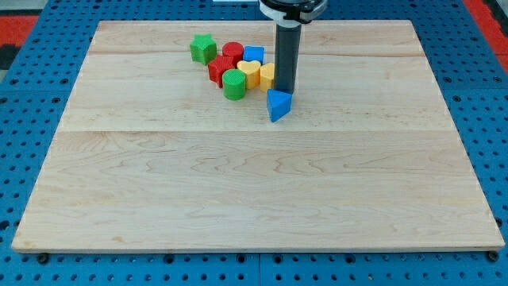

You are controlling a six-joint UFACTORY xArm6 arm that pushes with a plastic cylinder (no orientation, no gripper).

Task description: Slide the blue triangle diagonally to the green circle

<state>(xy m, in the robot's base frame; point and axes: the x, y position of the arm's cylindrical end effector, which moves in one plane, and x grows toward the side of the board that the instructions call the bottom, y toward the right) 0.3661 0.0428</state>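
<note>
The blue triangle (279, 105) lies in the upper middle of the frame on the wooden board (254, 191), near the green circle (234, 84) but apart from it, with bare wood between them; the circle sits up and to the left. So the slide looks unfinished, with a short diagonal push remaining. My tip (284, 90) is a bare rod that grips nothing and stands touching the triangle's upper edge, just right of a yellow block (267, 75). Clustered behind are a yellow heart (249, 72), red blocks (225, 63), a blue block (254, 55) and a green star (203, 48). No brands, labels or writing can be read.
</note>
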